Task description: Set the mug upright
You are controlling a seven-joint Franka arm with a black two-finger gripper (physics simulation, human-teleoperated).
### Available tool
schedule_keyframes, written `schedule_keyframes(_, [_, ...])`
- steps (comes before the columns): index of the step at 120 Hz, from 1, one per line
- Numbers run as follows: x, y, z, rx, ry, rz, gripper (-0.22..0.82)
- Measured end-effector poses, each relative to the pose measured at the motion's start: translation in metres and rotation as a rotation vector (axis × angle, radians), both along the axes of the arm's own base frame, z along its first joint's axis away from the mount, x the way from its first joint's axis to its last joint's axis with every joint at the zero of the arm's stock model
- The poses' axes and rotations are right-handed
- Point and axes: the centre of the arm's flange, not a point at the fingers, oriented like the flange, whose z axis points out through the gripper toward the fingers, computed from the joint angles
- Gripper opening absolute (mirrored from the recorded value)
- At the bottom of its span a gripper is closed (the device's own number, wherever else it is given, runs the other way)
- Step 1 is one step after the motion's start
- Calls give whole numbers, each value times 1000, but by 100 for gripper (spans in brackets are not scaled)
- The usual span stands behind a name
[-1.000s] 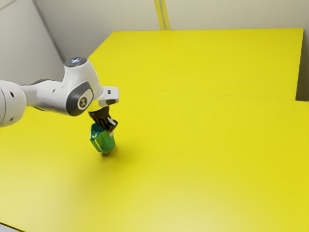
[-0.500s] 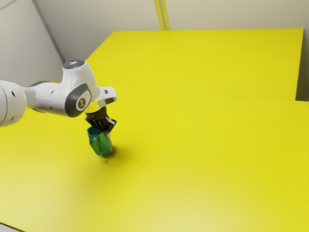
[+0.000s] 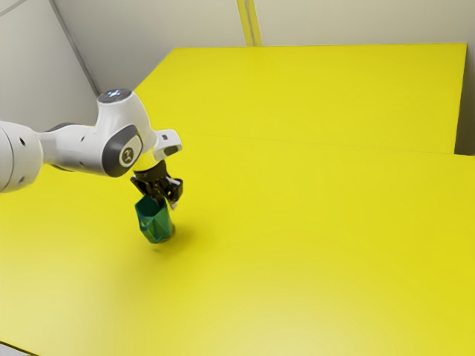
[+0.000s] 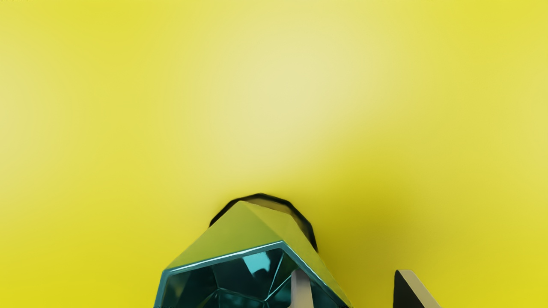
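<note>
Plainly one mug (image 3: 155, 227), two fingers (image 4: 302, 291), one inside

Robot lab, I'd guess: white arm (image 3: 70, 147) over a yellow table (image 3: 334, 222), pale wall (image 3: 163, 22) past its far edge. Room's mostly cropped, though.

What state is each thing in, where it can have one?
Glossy teal faceted mug: mouth upward, whether fully level unclear.
Black two-finger gripper: open, one finger over or in the mug's mouth, the other outside.
White jointed arm: bent, hand lowered to the mug.
</note>
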Motion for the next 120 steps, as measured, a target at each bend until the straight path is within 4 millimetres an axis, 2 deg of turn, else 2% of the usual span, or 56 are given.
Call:
schedule_keyframes(24, [2,2,12,-15,-18,24,20])
schedule_keyframes(44, [-2,4,43,-24,-56,35,40])
schedule_keyframes(73, [22,-6,119,-35,-93,7,54])
schedule_keyframes(88, [27,-10,152,-33,-88,-33,57])
schedule_keyframes(107, [35,-11,223,-21,-105,-73,59])
schedule_keyframes(120, [33,-11,249,-25,-82,-97,59])
